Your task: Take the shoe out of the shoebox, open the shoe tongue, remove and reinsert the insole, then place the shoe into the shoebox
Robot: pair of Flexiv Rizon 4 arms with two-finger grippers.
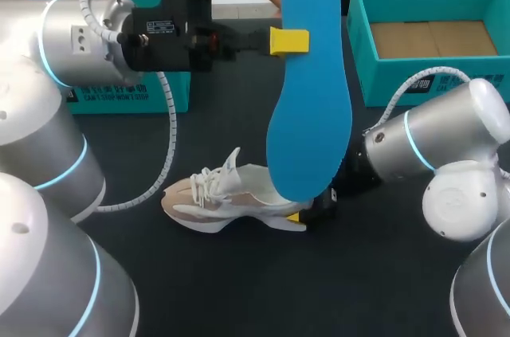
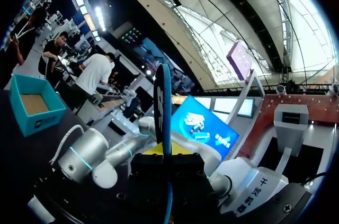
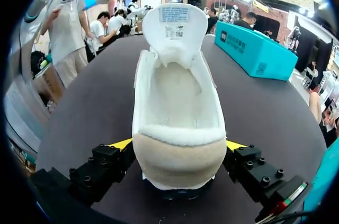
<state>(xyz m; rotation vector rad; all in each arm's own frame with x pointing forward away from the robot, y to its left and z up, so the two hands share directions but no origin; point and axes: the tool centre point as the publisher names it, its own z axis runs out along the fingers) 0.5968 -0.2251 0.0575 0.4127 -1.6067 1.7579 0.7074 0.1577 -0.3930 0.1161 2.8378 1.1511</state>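
My left gripper (image 1: 288, 41) is shut on a blue insole (image 1: 311, 82) and holds it upright, high above the table. In the left wrist view the insole (image 2: 163, 107) shows edge-on, rising from between the fingers of the left gripper (image 2: 168, 155). The white and beige shoe (image 1: 223, 197) stands on the dark table under the insole's lower end, toe to the left. My right gripper (image 3: 178, 147) is open at the shoe's (image 3: 175, 102) heel, one yellow tip close by each side. The tongue (image 3: 175, 23) is pulled up and the shoe's inside is bare.
An open teal shoebox (image 1: 430, 86) with a cardboard floor stands at the back right. A second teal box part (image 1: 119, 102) lies at the back left, behind my left arm. A white hose (image 1: 163, 170) from the left arm hangs near the shoe's toe.
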